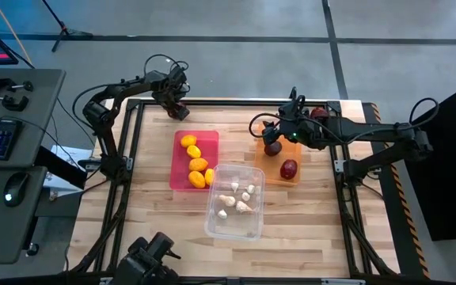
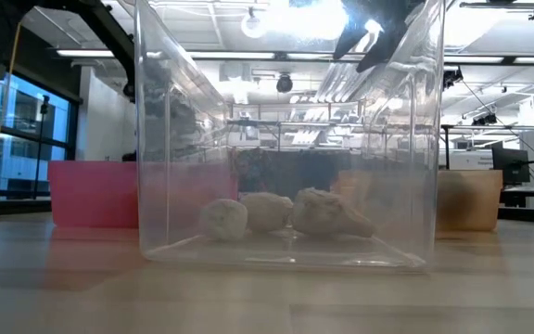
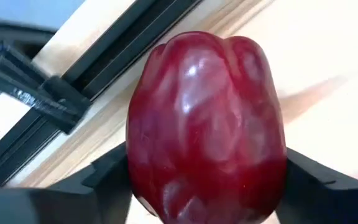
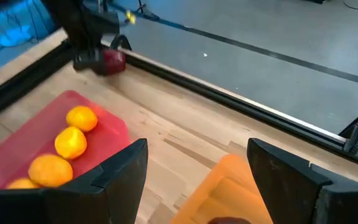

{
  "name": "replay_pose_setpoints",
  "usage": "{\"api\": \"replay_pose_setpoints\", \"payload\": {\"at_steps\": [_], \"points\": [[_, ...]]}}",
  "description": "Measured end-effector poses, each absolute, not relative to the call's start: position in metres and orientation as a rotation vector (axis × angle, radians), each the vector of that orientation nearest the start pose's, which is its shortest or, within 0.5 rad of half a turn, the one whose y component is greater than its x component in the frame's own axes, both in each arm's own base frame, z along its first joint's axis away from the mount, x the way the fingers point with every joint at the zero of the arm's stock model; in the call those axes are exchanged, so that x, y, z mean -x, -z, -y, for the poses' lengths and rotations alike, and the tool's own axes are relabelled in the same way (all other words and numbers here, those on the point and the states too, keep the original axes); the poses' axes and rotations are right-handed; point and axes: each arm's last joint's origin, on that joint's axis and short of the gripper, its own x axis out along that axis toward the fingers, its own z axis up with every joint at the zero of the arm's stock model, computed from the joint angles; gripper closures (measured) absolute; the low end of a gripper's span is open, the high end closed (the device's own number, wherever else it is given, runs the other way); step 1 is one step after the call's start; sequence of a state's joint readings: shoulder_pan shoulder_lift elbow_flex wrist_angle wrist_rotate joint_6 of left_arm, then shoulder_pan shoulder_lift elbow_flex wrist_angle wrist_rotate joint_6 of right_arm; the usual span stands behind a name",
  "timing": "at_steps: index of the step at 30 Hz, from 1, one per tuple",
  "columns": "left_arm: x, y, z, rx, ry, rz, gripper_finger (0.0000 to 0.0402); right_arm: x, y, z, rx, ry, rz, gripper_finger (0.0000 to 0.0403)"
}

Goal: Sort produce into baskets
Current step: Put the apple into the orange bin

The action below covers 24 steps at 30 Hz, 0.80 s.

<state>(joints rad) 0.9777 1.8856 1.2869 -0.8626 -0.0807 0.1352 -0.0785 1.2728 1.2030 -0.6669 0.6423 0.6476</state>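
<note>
My left gripper (image 1: 180, 110) is at the table's far edge, behind the pink bin (image 1: 177, 170), and is shut on a dark red beet-like piece (image 3: 207, 124). That piece also shows in the right wrist view (image 4: 113, 61). The pink bin holds several yellow-orange ovals (image 1: 195, 164). My right gripper (image 4: 197, 168) is open and empty above the far end of the orange bin (image 1: 269, 169), which holds two dark red pieces (image 1: 289, 169). The clear bin (image 1: 248, 228) at the table's middle holds several whitish bulbs (image 2: 276, 213). My left gripper pinches the dark red piece between its two fingers (image 3: 107, 180), one on each side of its lower half (image 3: 148, 186). The piece stands out past the fingertips, its lobed end forward. Whether it touches the table, I cannot tell.
Another dark red piece (image 1: 317, 113) lies at the far right, behind my right arm. The table's black frame rail (image 4: 229, 99) runs along the far edge. Bare wood lies to the left of the pink bin and along the near edge.
</note>
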Motion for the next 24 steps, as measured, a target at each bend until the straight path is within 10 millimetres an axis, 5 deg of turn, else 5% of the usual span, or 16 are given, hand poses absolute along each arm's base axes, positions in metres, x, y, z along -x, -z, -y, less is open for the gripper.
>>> {"api": "replay_pose_setpoints", "payload": {"at_steps": [7,11,15,19,24], "points": [[-0.203,-0.243,-0.260,0.490,-0.626,-1.096,0.0138,-0.235,-0.348,0.034,-0.338,0.794,-0.535,0.0137],[-0.218,-0.304,-0.224,0.366,-0.513,-0.768,0.0133,-0.210,-0.363,0.032,-0.363,0.814,-0.480,0.0137],[-0.247,-0.339,-0.185,0.262,-0.401,-0.537,0.0119,-0.188,-0.376,0.033,-0.360,0.870,-0.392,0.0137],[-0.294,-0.336,-0.148,0.256,-0.254,-0.448,0.0120,-0.175,-0.384,0.033,-0.351,0.920,-0.328,0.0137],[-0.365,-0.285,-0.111,0.257,-0.098,-0.459,0.0120,-0.172,-0.386,0.034,-0.349,0.952,-0.304,0.0137]]}}
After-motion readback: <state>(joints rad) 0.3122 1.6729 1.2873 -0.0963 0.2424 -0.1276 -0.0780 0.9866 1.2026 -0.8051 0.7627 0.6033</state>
